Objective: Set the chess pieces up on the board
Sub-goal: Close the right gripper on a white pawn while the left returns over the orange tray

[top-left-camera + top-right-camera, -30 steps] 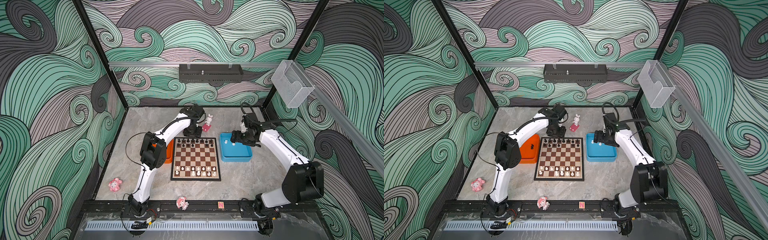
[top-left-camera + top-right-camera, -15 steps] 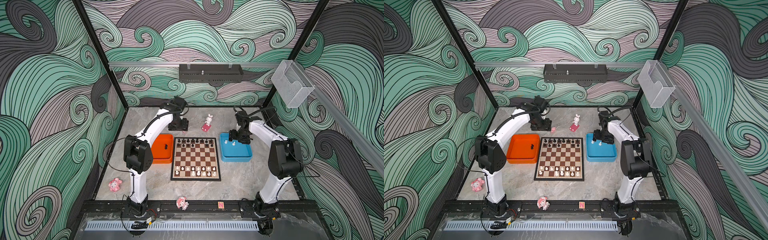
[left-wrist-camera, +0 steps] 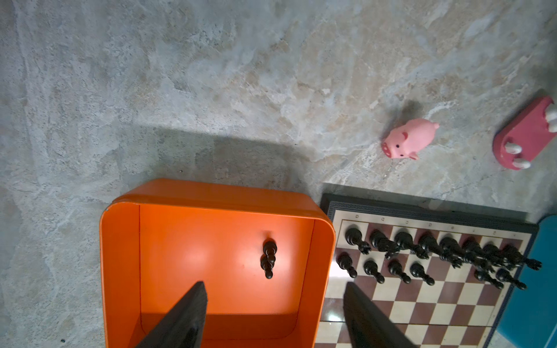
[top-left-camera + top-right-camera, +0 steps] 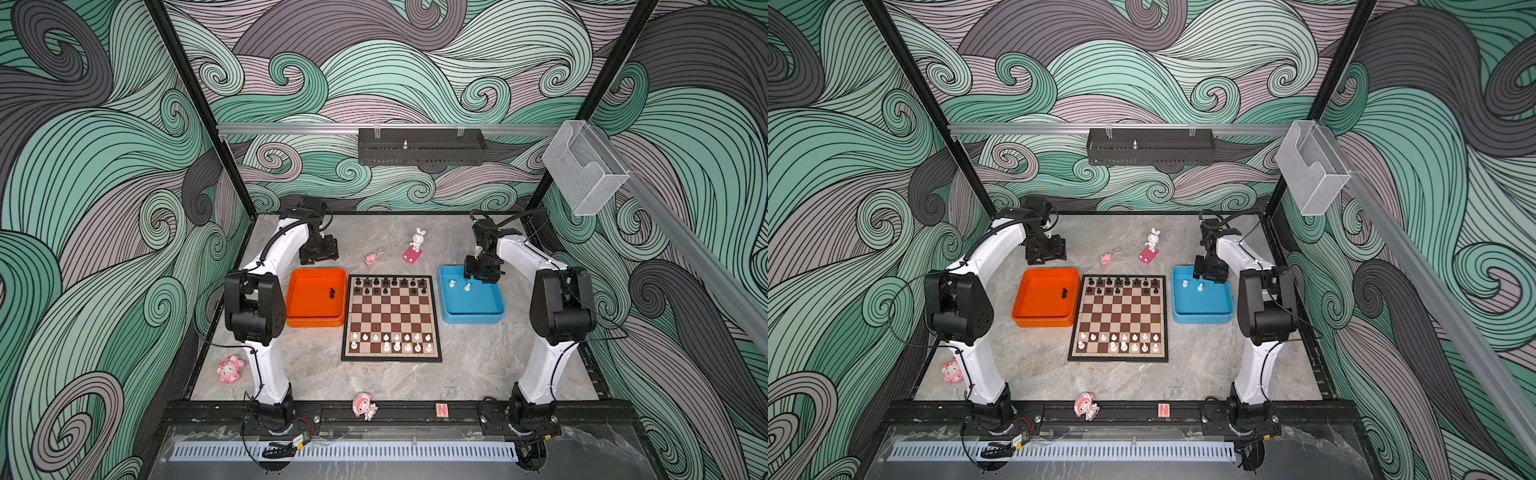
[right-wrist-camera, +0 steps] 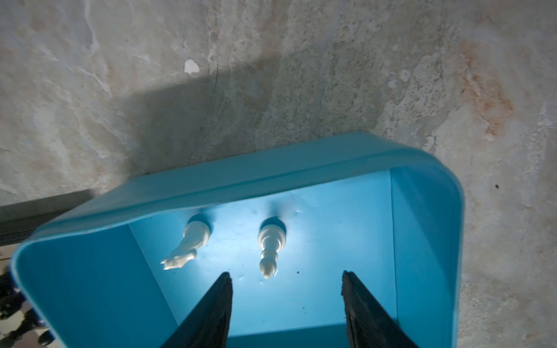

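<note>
Four chess pieces (image 4: 467, 286) off the board, both claws empty

- Board (image 4: 390, 316): flat at mid-tabletop (image 4: 390, 382), between the orange tray (image 4: 316, 322) and the blue tray (image 4: 473, 319).
- On it: black men on the far two rows, with a gap in the pawn row. White men are on the near two rows.
- Orange tray: what look like two black pawns (image 3: 268, 259), touching each other.
- Blue tray: a white knight (image 5: 187, 247) and a second white piece (image 5: 269, 247), pawn or bishop, can't tell. Both seem upright and stand apart.
- Left claw (image 3: 273, 286): over the far side of the orange tray, jaws spread, nothing between them.
- Right claw (image 5: 285, 273): over the blue tray, jaws spread and empty. The second white piece is just ahead of its fingertips.
- Bystanders: a pink pig (image 3: 410, 138) and a rabbit figure (image 4: 417, 241) beyond the board, clear of the work.

Risks, as I judge them:
- The men are small and glossy, so an off-centre pinch could tip one or squirt it out.
- Closing on one black pawn may drag or topple its touching partner.
- Setting a pawn into the gap with wide fingers could knock its neighbours.
</note>
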Available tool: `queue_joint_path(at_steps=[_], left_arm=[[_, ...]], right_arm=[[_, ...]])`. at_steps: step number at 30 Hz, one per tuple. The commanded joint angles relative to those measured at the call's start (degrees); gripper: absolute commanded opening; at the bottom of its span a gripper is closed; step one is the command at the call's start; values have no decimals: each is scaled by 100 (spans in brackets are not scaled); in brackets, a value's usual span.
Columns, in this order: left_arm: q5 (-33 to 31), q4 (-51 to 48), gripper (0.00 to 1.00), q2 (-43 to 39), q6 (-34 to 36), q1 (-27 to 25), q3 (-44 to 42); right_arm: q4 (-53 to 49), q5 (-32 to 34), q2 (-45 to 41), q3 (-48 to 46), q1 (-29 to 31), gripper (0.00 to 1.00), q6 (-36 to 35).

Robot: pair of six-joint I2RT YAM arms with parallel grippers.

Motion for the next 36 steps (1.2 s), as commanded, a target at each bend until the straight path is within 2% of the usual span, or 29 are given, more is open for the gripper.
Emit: queue_joint_path(at_steps=[1, 36], left_arm=[[126, 88, 74, -58, 48, 88, -13], [297, 134, 74, 159, 56, 237, -80]], right_arm=[[-60, 27, 80, 18, -21, 56, -56], [118, -407, 502, -81, -24, 26, 49]])
